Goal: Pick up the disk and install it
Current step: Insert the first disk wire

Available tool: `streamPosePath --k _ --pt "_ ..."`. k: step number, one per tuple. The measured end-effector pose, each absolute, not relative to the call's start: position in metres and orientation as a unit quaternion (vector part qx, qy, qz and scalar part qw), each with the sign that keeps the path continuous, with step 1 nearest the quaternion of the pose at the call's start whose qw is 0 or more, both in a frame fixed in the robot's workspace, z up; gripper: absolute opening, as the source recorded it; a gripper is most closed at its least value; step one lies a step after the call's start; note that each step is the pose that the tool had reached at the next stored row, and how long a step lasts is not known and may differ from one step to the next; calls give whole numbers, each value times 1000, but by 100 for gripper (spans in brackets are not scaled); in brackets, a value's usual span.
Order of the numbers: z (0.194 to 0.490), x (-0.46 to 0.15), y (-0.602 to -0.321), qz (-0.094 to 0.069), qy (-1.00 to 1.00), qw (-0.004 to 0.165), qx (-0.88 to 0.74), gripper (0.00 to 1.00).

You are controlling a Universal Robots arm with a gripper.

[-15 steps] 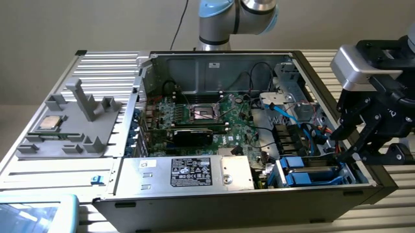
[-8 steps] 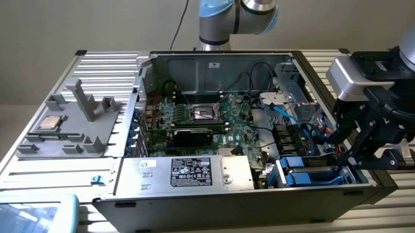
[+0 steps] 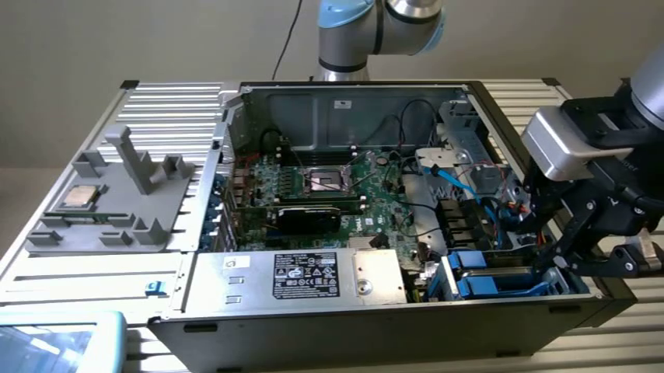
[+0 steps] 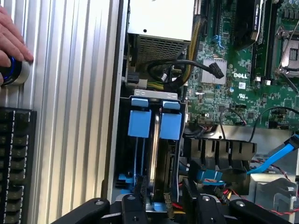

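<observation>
Two blue-framed carriers stand on edge, side by side, in the drive cage (image 4: 149, 95) at the corner of the open computer case. The disk (image 4: 169, 158) is the one nearer the motherboard, seen as a dark slab with a blue tab at its far end. My gripper (image 4: 164, 200) hangs directly over the disk's near end. Whether it presses on the disk I cannot make out. In the exterior view my gripper (image 3: 555, 260) sits at the case's right edge, just above the blue carriers (image 3: 487, 278).
A person's hand (image 4: 11, 39) rests on a round blue button (image 4: 13, 72) on the ribbed metal table. The motherboard (image 3: 332, 183), the power supply (image 3: 311, 276), loose black cables (image 4: 187, 67) and blue cables (image 3: 456, 175) crowd the case. A grey tray (image 3: 114, 202) holds a small silver chip.
</observation>
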State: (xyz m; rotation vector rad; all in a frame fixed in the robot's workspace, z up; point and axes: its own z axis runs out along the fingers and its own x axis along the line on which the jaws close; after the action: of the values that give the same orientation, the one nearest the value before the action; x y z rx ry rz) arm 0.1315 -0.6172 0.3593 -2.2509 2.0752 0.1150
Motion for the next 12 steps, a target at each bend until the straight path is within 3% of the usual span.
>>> streamPosePath --k 12 --pt "349 135 -617 50 649 48 -758 44"
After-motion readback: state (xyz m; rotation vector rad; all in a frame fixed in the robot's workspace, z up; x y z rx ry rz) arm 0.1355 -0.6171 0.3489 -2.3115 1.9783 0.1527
